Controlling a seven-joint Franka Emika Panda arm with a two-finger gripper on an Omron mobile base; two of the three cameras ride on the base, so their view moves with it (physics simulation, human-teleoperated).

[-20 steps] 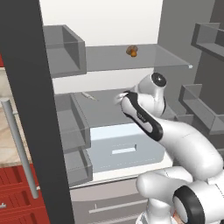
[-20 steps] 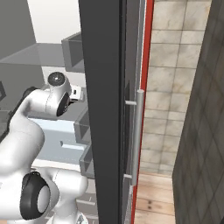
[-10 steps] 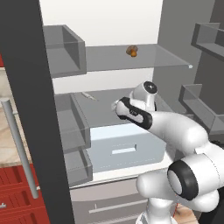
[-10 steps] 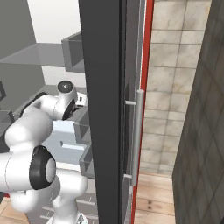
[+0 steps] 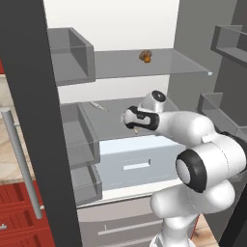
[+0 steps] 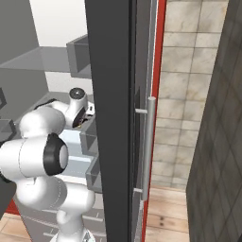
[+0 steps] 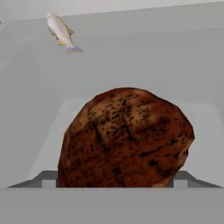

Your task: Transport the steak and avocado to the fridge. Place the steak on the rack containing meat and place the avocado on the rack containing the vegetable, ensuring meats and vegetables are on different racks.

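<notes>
The steak [image 7: 124, 140], a dark reddish-brown speckled lump, sits close in front of the hand camera, and whether it lies on the shelf or is clamped cannot be told there. In the left base view the gripper [image 5: 135, 126] reaches into the open fridge [image 5: 193, 43] just above the rack containing meat [image 5: 113, 120], the grey glass shelf over the white drawer [image 5: 135, 164]; whether its jaws stand apart or clamp the steak cannot be told. A small pale fish [image 7: 61, 31] lies toward the back left corner of that shelf, well apart from the steak. Higher up, a small brown item [image 5: 145, 56] rests near the middle of the rack containing the vegetable [image 5: 159, 67]. The dark door with its silver bar handle [image 6: 148, 146] stands open on the right.
</notes>
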